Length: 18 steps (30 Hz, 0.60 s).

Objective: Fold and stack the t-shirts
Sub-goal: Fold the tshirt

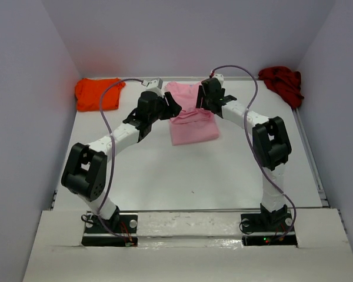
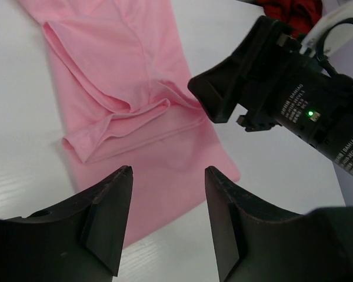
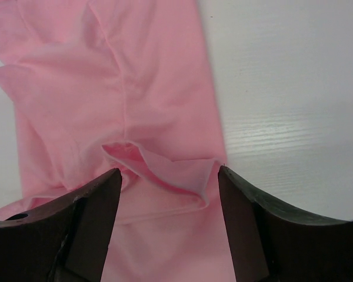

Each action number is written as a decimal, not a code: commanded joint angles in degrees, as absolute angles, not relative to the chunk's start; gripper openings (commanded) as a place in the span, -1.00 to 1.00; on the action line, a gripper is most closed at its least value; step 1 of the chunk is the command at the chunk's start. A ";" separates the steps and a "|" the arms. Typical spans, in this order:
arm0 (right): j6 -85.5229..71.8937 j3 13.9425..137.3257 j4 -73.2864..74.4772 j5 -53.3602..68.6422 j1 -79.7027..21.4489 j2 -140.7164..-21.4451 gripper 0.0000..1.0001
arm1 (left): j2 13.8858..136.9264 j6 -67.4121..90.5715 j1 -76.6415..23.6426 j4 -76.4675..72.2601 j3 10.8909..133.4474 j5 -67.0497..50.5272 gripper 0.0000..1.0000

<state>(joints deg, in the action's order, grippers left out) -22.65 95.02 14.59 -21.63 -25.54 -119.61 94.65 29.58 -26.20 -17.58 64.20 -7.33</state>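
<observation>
The light pink t-shirt point(image 1: 192, 127) lies partly folded on the far middle of the table, with a loose flap doubled across it point(image 2: 123, 126). My left gripper point(image 1: 174, 109) hovers at the shirt's left edge, open and holding nothing point(image 2: 167, 170). Over the shirt's right side my right gripper point(image 1: 202, 104) is also open point(image 3: 169, 170). Its jaws stand either side of a raised fold of pink cloth point(image 3: 165, 167), and no grip shows. The bright orange t-shirt point(image 1: 97, 93) lies folded in the far left corner. The dark red t-shirt point(image 1: 282, 81) lies crumpled in the far right corner point(image 2: 291, 10).
The white table point(image 1: 182, 176) is closed in by pale walls on the left, right and back. In the left wrist view the right arm's black wrist point(image 2: 294, 100) hangs close above the pink shirt's right edge. Both arm bases sit at the near edge.
</observation>
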 commanded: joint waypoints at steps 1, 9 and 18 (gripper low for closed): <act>-21.27 97.30 16.52 -19.60 -28.91 -117.95 0.44 | 89.83 29.62 -26.81 -17.50 60.13 -7.56 0.23; -20.48 99.67 18.37 -16.96 -32.17 -121.37 0.43 | 77.18 28.74 -27.33 -17.14 51.77 -4.58 0.23; -21.79 95.89 18.19 -17.75 -33.22 -122.52 0.41 | 70.66 26.54 -27.69 -13.27 48.95 -1.14 0.24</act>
<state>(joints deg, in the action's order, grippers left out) -21.39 96.90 18.02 -17.50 -33.12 -120.81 72.20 28.34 -27.31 -13.85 49.36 -2.96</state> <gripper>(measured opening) 0.709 0.619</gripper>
